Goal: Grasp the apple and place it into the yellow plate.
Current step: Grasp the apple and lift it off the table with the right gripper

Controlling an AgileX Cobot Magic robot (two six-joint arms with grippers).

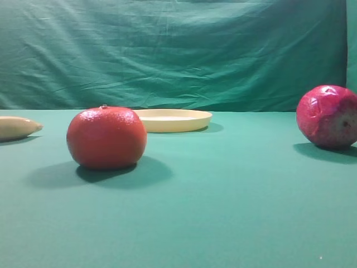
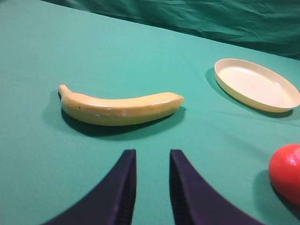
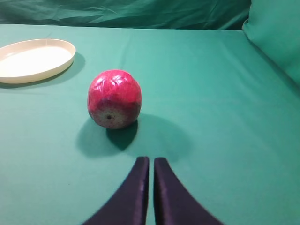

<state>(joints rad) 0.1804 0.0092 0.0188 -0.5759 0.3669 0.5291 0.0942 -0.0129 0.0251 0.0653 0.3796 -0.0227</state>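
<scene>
Orange fruit (image 1: 106,137) hides plate (image 1: 177,119) rim; apple (image 1: 328,116) cropped.

Wrinkled green cloth backdrop (image 1: 178,50) behind a smooth green-covered table (image 1: 223,212), soft shadows under even light.

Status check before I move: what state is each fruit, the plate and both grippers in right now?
Glossy magenta-pink apple: lying on the green cloth, ungrasped, dimple toward the camera.
Shallow pale yellow plate: upright, holding nothing.
Orange-red dimpled fruit: resting free, stem up.
Yellow banana: lying flat.
Left gripper: slightly open, holding nothing.
Right gripper: nearly shut, holding nothing, short of the apple.
</scene>
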